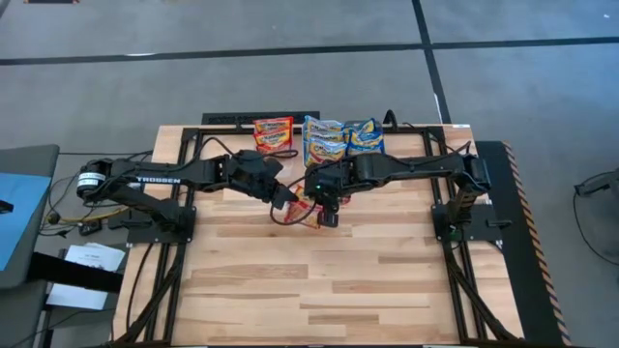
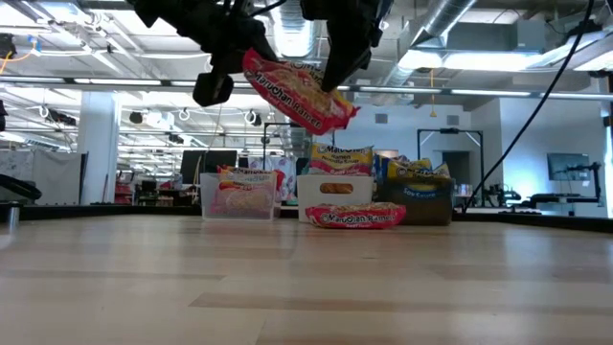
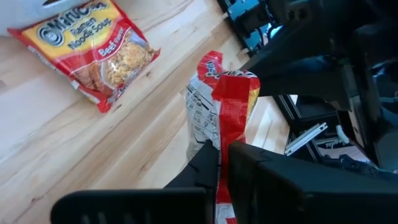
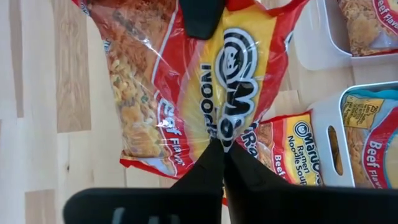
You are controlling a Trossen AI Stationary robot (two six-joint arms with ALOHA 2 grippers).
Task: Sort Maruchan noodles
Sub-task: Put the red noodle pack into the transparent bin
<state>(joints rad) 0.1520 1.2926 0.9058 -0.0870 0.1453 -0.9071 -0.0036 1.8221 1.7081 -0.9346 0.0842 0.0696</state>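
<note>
held packet: red noodle packet (image 2: 299, 91) up in the air, pinched by both
left end effector (image 3: 217, 163): pinching one edge
right end effector (image 4: 224, 148): pinching the other edge
bins (image 1: 327, 141): at 12 o'clock, packets inside

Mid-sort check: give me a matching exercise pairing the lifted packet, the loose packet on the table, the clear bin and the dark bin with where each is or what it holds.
Things:
1. lifted packet
2. loose packet
3. clear bin
4. dark bin

States:
A. holds blue packets
B. lies flat on the table in front of the white bin
C. in the air, pinched in the jaws of the left gripper and the right gripper
D. holds a red packet

Pairs: 1-C, 2-B, 3-D, 4-A
</note>
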